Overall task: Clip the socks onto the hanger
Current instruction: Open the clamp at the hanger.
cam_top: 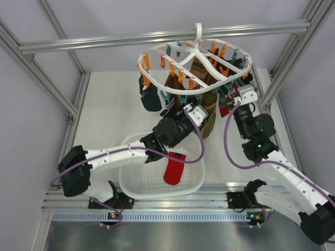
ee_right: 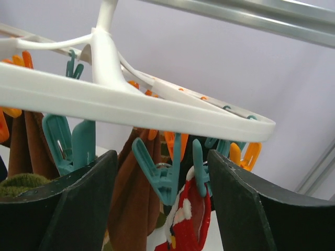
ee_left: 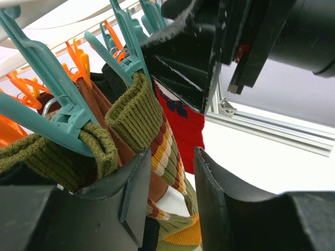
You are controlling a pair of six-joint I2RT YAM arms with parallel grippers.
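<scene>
- Hanger (cam_top: 196, 57): white oval ring, hook over the aluminium rail (cam_top: 157, 39), hanging above the far half of the worktop (cam_top: 115, 104). Orange and teal clips all round the ring.
- Clipped red sock (cam_top: 224, 111): hangs at the right side of the hanger, toward the worktop's far right corner. Right wrist view shows its top at a teal clip (ee_right: 199, 170), white pattern facing the camera.
- Loose red sock (cam_top: 174, 167): lies in the white perforated basket (cam_top: 137, 184), clear of the far rim. Not on the hanger, and no gripper is touching it.
- Basket sits at the middle of the worktop's near edge.
- Left gripper (cam_top: 175, 111): raised under the near side of the ring, above the basket. Fingers parted, with a clear gap between them and nothing pinched. The left finger (ee_left: 131, 198) sits right against the olive cuffs of the brown-green striped socks (ee_left: 136, 112), which are held by teal clips.
- Right gripper (cam_top: 229, 99): up at the right side of the ring, just beside the clipped red sock. Fingers spread wide and released; the teal clip and sock show in the gap beyond the tips, not gripped.
- Also on the hanger: a navy sock (cam_top: 152, 99) on the left side, and the striped socks in the middle.
</scene>
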